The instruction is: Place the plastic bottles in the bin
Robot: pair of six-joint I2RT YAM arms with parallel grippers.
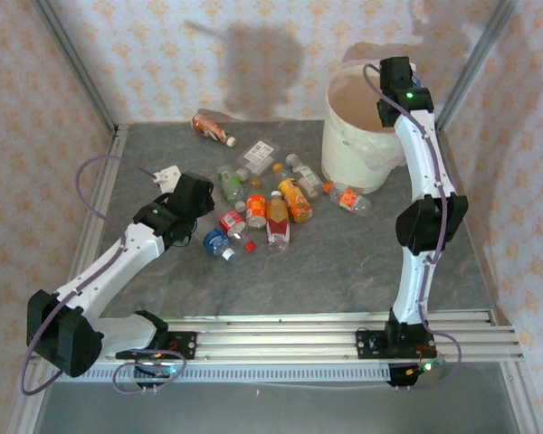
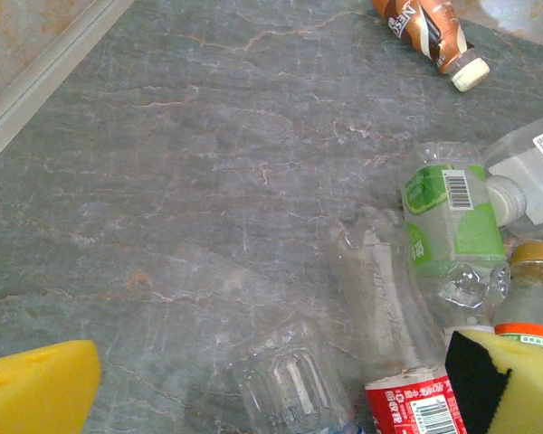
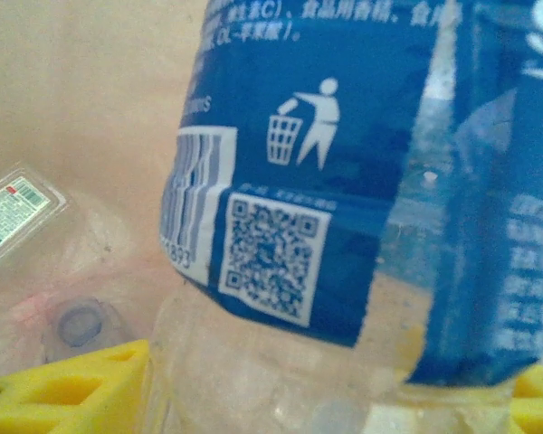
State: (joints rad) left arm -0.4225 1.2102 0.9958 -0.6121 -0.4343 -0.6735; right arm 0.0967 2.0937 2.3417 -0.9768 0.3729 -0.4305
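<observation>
Several plastic bottles (image 1: 267,203) lie in a loose pile at mid-table. A brown-labelled one (image 1: 213,127) lies apart at the back, and another (image 1: 353,201) rests by the bin's foot. The bin (image 1: 344,149) is a white bucket at the back right. My right gripper (image 1: 398,86) hangs over its mouth, opening around a blue-labelled bottle (image 3: 344,181) between the yellow fingers (image 3: 72,389). My left gripper (image 2: 271,398) stands open well above the pile's left edge. A clear bottle (image 2: 290,380) lies below its fingers, with a red-labelled bottle (image 2: 412,407) and a green-labelled one (image 2: 448,217) beside it.
Inside the bin (image 3: 90,90) lies a flat clear bottle with a white label (image 3: 18,212). Patterned walls and metal posts enclose the table; a rail (image 1: 344,325) runs along the near edge.
</observation>
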